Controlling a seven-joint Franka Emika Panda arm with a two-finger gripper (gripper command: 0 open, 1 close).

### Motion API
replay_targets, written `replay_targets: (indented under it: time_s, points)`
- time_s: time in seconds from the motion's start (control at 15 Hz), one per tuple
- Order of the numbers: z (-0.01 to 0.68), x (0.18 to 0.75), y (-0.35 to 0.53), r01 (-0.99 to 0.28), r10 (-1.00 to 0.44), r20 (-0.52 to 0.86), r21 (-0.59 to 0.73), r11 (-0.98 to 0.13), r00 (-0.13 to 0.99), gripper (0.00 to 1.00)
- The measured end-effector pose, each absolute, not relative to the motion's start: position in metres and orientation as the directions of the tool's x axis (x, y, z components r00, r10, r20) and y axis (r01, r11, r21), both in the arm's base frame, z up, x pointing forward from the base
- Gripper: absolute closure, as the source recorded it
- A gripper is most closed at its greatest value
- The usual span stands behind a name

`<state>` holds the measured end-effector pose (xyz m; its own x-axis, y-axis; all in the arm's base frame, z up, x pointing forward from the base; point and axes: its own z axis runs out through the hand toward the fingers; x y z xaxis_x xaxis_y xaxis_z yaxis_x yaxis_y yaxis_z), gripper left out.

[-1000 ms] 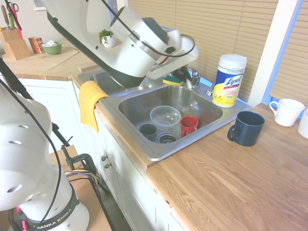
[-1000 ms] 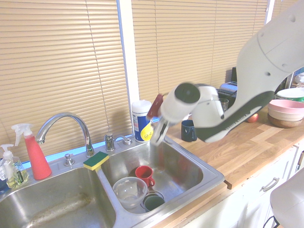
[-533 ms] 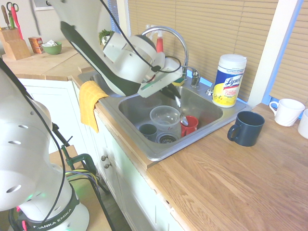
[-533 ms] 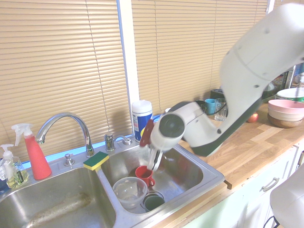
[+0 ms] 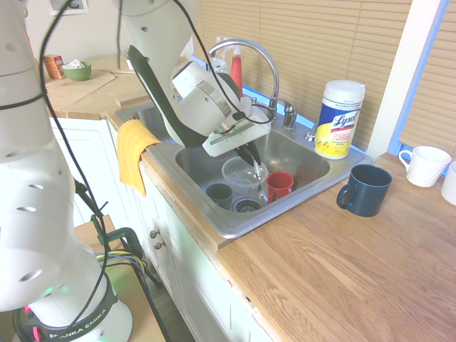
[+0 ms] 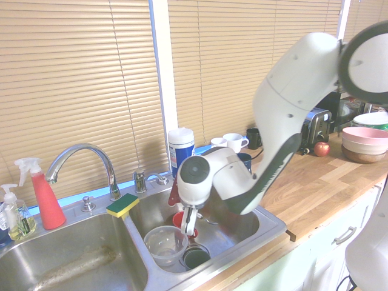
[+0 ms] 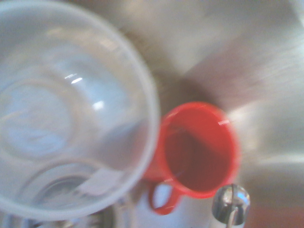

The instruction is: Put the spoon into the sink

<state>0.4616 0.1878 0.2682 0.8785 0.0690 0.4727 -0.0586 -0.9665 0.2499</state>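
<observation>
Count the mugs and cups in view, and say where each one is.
6: red mug and dark cup in the sink; navy mug, black mug and two white mugs on the counter. The arm may hide others.

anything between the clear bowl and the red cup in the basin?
The spoon, hanging from the tool, dips between clear bowl and red cup; first exterior view.

The white robot arm swings down from above the counter into the right basin of the stainless steel sink (image 5: 313, 153), toward centre frame in both exterior views. Its gripper (image 5: 254, 165), clamped on the slim pale spoon (image 5: 257, 177), now hangs lower, between the clear plastic bowl (image 5: 242, 171) and the red mug (image 5: 279, 185). The spoon's bowl seems just above the basin floor, though blur hides contact.
</observation>
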Motion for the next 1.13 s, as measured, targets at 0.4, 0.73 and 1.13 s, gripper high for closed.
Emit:
replay_targets:
  time_s: [0.4, 0.73, 1.13]
  points:
    - [0.264, 0.487, 0.181, -0.027, 0.076, 0.356, 0.276, -0.961, 0.931, 0.0]
    - [0.261, 0.497, 0.165, -0.03, 0.064, 0.312, 0.287, -0.957, 0.948, 0.0]
    - [0.266, 0.511, 0.154, -0.036, 0.053, 0.294, 0.29, -0.956, 0.954, 0.0]
